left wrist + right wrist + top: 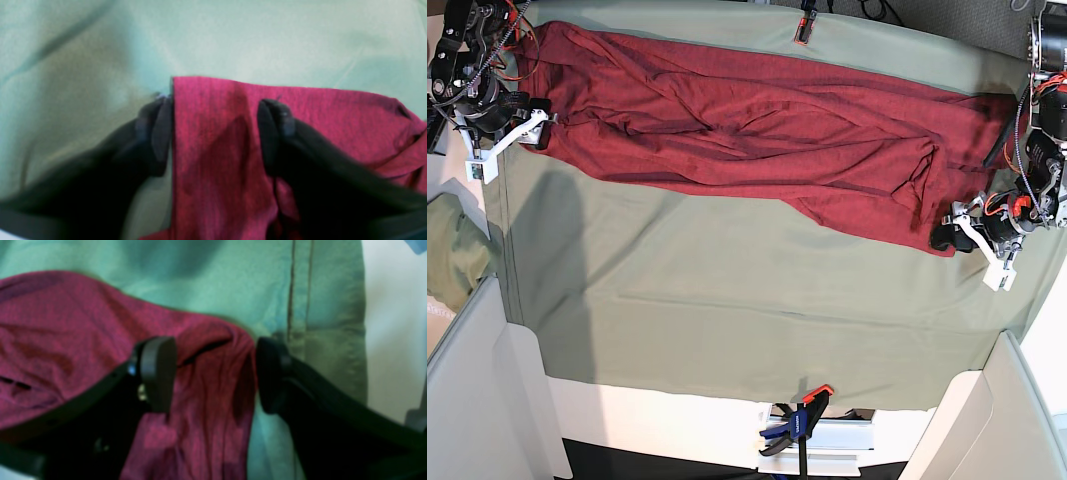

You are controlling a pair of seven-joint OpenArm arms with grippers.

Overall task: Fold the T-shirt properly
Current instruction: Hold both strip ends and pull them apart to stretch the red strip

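At the near edge a blue clamp (795, 425) pins the pale green table cloth (727, 320) to the table. Beyond it, the dark red T-shirt (757, 125) lies stretched along the far half of the cloth, wrinkled, reaching from one arm to the other. The left gripper (215, 133) sits low at one end, jaws apart and straddling the straight corner edge of the fabric, not clamped on it. The right gripper (215, 373) sits at the opposite end, jaws apart around a rumpled fold. A bundled green cloth (449, 250) lies off the table's side.
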